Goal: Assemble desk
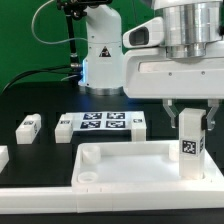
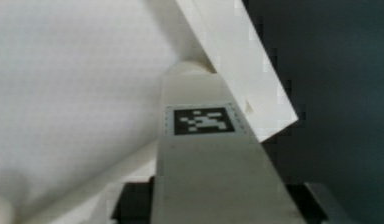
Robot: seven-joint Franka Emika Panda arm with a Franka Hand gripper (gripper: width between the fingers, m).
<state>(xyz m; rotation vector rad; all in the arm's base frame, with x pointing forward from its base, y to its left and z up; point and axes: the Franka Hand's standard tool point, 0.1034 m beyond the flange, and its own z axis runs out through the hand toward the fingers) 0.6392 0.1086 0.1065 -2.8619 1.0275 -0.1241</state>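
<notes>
the end effector (image 1: 190,115) is clenched on one leg post (image 1: 190,140), its dark fingers (image 1: 170,112) pressing either side of the post's upper part. the post hangs upright, its lower end down at the tabletop panel (image 1: 130,165), near the panel's corner on the exterior view's right. whether it is seated there i cannot tell.

the post carries a small black-and-white tag (image 1: 187,148), a blocky square pattern with no letters or numbers in it. from the wrist view the same tag (image 2: 207,119) sits on the post (image 2: 215,165), with the end effector (image 2: 221,205) at its upper end and dark pads (image 2: 136,200) flanking it. the post's far end meets the panel's raised rim (image 2: 233,50).

the panel is a white rimmed tray with nothing lying in it. a round corner socket (image 1: 88,178) shows at its near corner on the exterior view's left.

the bench (image 1: 40,150) is black. behind the panel lies the marker board (image 1: 100,123) with four square patterns. loose leg posts lie flat just beside each of its ends (image 1: 63,125) (image 1: 138,122), and another (image 1: 28,125) lies further to the exterior view's left. a long low white rail (image 1: 40,200) runs along the near edge.

the arm's base (image 1: 100,55) bears a triangular sticker, too small to read. a green backdrop (image 1: 20,40) closes the room.
</notes>
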